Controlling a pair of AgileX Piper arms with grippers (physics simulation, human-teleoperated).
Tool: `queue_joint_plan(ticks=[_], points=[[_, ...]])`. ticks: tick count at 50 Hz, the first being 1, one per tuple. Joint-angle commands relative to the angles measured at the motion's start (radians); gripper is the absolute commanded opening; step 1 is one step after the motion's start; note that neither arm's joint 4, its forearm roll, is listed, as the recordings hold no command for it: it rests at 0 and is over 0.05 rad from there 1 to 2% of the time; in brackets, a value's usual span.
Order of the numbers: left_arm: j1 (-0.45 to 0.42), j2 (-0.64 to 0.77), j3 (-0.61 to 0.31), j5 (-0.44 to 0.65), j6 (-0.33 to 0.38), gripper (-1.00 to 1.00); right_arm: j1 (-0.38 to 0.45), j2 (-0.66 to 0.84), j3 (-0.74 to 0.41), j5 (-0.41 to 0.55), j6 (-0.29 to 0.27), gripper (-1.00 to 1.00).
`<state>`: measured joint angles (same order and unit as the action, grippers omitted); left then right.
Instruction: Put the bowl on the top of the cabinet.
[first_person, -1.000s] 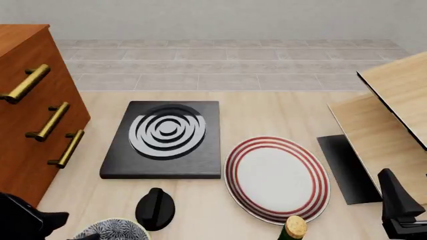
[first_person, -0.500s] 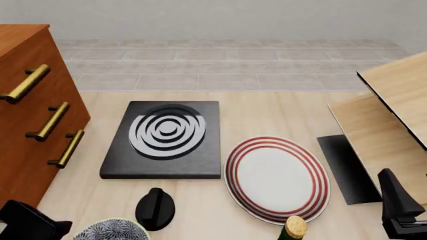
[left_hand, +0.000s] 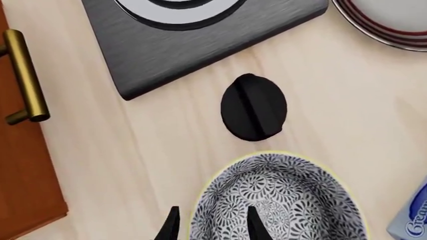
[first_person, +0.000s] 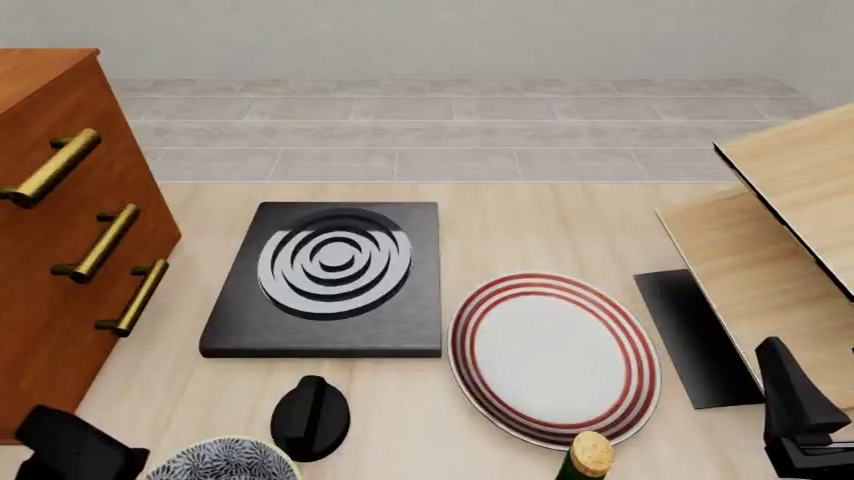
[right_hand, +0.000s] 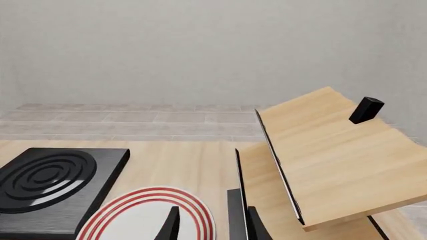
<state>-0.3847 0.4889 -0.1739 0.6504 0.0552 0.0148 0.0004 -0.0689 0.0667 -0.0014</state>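
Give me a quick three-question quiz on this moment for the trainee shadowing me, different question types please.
1. True or false: the bowl already sits on top of the cabinet.
2. Which object lies between the bowl and the black burner slab? A) red-ringed plate B) black knob C) bottle
3. Fill in: the left end effector straddles the bowl's ____.

Key: 1 false, it is on the table. 2 B. 3 rim, one finger inside and one outside.
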Motion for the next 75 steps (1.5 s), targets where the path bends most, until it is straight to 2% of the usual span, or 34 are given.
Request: queue_joint_plan(ticks=[1, 18, 39, 41, 42, 43, 48, 59, 64, 71, 75], points=[[0.008, 0.040, 0.022, -0.051, 0.009, 1.00, 0.000, 0.000, 0.000, 0.000, 0.000, 1.00], [-0.006, 0.091, 0.076, -0.133, 0.014, 1.00, 0.000, 0.000, 0.000, 0.000, 0.000, 1.00], [0.024, 0.220, 0.125, -0.279, 0.042, 1.00, 0.000, 0.000, 0.000, 0.000, 0.000, 1.00], [0.024, 0.222, 0.127, -0.283, 0.047, 1.00, 0.000, 0.000, 0.000, 0.000, 0.000, 1.00], [0.019, 0.156, 0.116, -0.246, 0.077, 1.00, 0.000, 0.000, 0.000, 0.000, 0.000, 1.00], [-0.002, 0.095, 0.103, -0.196, 0.091, -1.00, 0.000, 0.000, 0.000, 0.000, 0.000, 1.00], [0.033, 0.072, 0.075, -0.180, 0.118, -1.00, 0.000, 0.000, 0.000, 0.000, 0.000, 1.00], [-0.026, 0.013, 0.027, -0.112, 0.142, -1.00, 0.000, 0.000, 0.000, 0.000, 0.000, 1.00], [-0.056, -0.019, -0.024, -0.061, 0.150, -1.00, 0.000, 0.000, 0.000, 0.000, 0.000, 1.00], [-0.073, -0.046, -0.065, -0.026, 0.173, -1.00, 0.000, 0.000, 0.000, 0.000, 0.000, 1.00], [-0.055, -0.034, -0.113, -0.023, 0.188, -1.00, 0.000, 0.000, 0.000, 0.000, 0.000, 1.00]])
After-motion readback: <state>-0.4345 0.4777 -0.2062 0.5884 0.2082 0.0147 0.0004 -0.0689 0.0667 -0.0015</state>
